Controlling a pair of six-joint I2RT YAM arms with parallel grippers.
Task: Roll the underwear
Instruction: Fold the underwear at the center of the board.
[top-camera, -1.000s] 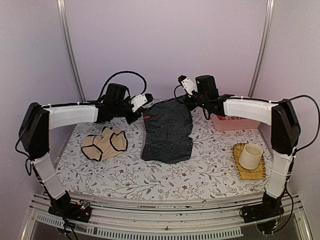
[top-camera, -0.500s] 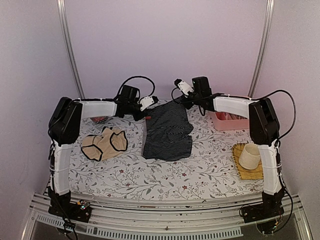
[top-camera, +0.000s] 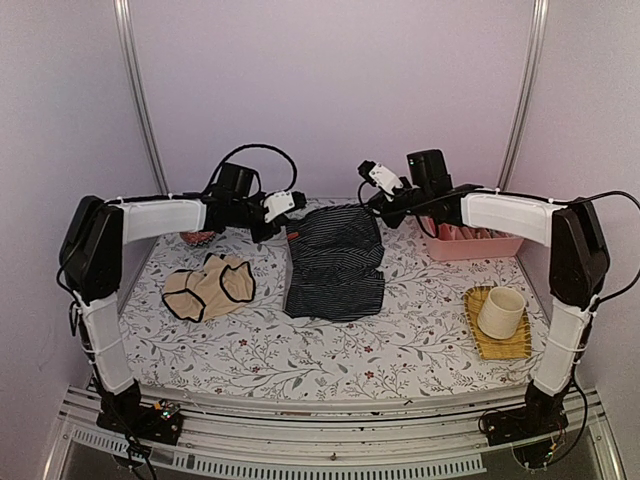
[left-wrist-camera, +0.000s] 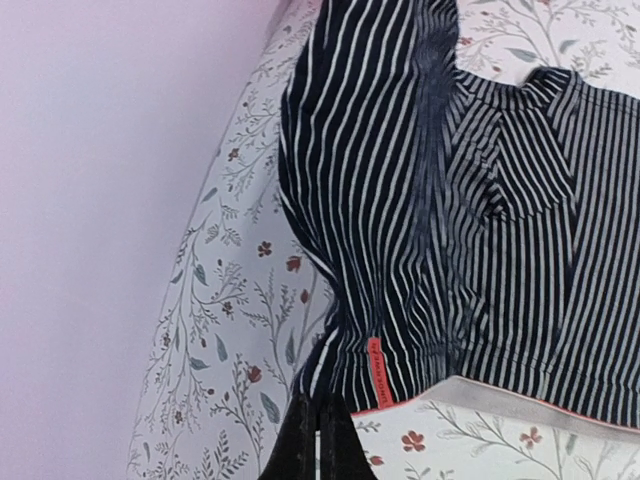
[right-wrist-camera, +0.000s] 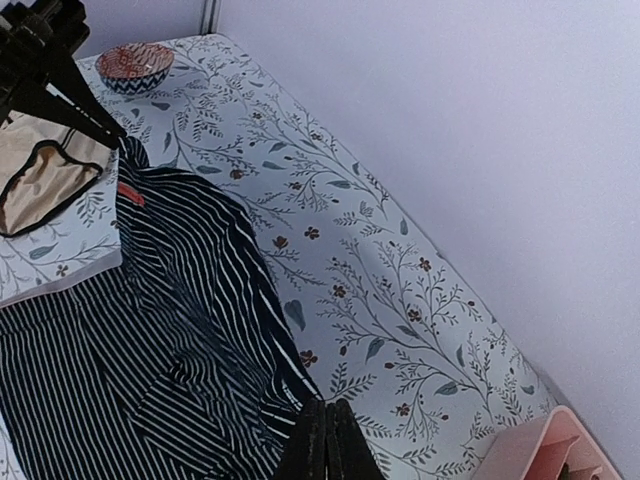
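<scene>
The dark navy striped underwear lies in the middle of the table, its far edge raised a little between my two grippers. My left gripper is shut on its far left corner, beside a small red label; the striped cloth spreads away from the closed fingertips. My right gripper is shut on the far right corner, where the cloth meets its tips. The beige underwear with black edging lies flat to the left, untouched.
A pink bin stands at the back right. A cream cup sits on a yellow mat near the right edge. A small patterned bowl is at the back left, under the left arm.
Both arms have shifted their elbows while the grippers stayed at the striped cloth's far corners. The cloth's far edge has sunk lower toward the table.
</scene>
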